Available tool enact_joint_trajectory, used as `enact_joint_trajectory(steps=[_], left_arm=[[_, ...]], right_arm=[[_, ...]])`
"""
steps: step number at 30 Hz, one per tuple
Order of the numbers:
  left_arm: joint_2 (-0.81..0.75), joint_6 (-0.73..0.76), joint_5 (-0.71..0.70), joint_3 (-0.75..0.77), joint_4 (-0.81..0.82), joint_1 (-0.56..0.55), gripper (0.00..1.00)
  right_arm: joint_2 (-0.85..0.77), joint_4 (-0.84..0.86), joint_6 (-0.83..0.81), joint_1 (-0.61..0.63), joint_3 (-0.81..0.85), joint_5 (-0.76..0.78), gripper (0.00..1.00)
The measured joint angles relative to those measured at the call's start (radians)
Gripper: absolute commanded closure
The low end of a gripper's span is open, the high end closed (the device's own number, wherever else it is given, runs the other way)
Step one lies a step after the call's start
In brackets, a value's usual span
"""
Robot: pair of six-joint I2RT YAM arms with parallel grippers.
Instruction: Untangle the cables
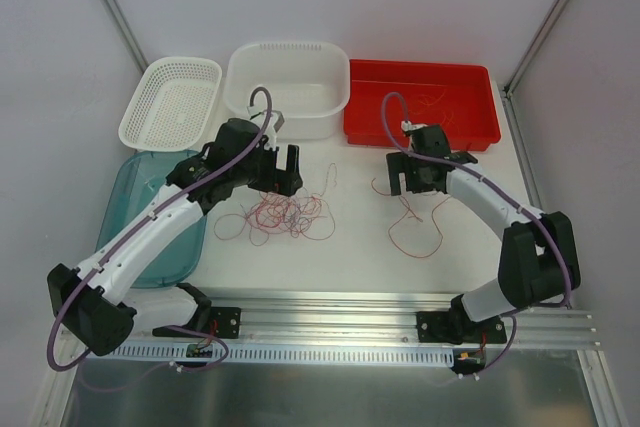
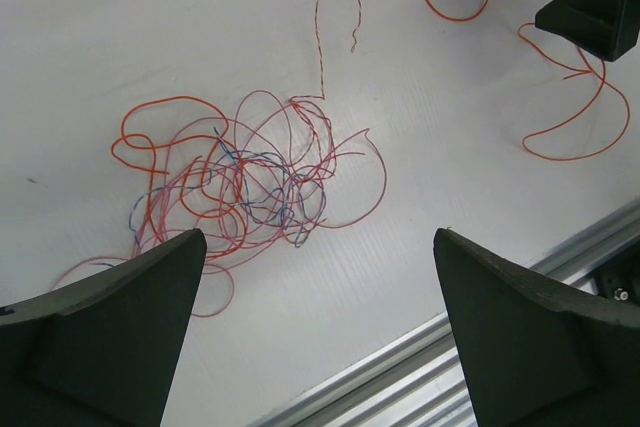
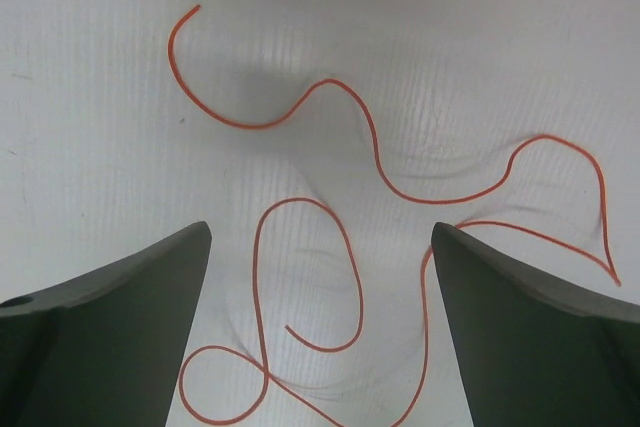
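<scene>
A tangle of thin red, pink and blue cables [image 1: 287, 215] lies on the white table in front of my left gripper [image 1: 279, 173]. In the left wrist view the tangle [image 2: 240, 182] sits just beyond the fingertips. A twisted strand [image 2: 322, 42] trails away from it. The left gripper [image 2: 318, 237] is open and empty. One loose red cable [image 1: 415, 229] curls under my right gripper [image 1: 412, 180]. In the right wrist view this cable [image 3: 370, 137] rests flat on the table below the open, empty right gripper [image 3: 320, 232].
At the back stand a white mesh basket [image 1: 170, 61], a white tub [image 1: 290, 48] and a red bin [image 1: 420, 133] with a few thin wires inside. A teal tray [image 1: 135, 209] lies at the left. An aluminium rail [image 1: 350, 309] runs along the near edge.
</scene>
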Motion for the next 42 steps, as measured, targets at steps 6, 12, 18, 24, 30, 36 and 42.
enact_joint_trajectory(steps=[6,12,18,24,30,36,42], left_arm=[[0.03,0.085,-0.007,0.009,-0.009,0.018,0.01],[0.042,0.126,-0.026,-0.038,-0.002,0.026,0.01],[0.048,0.147,-0.073,-0.073,-0.002,0.039,0.01],[0.065,0.153,-0.11,-0.076,-0.001,0.039,0.01],[0.076,0.154,-0.122,-0.077,0.0,0.039,0.01],[0.079,0.155,-0.137,-0.077,0.0,0.039,0.01],[0.088,0.162,-0.139,-0.081,0.0,0.039,0.01]], right_arm=[[0.104,0.005,-0.087,-0.034,0.063,-0.051,0.03],[0.203,-0.022,-0.154,-0.076,0.127,-0.171,0.03],[0.261,-0.072,-0.194,-0.087,0.151,-0.265,0.02],[0.268,-0.147,-0.223,-0.099,0.151,-0.309,0.04],[0.267,-0.202,-0.239,-0.1,0.151,-0.312,0.14],[0.264,-0.223,-0.244,-0.1,0.15,-0.311,0.33],[0.264,-0.231,-0.245,-0.1,0.146,-0.307,0.53]])
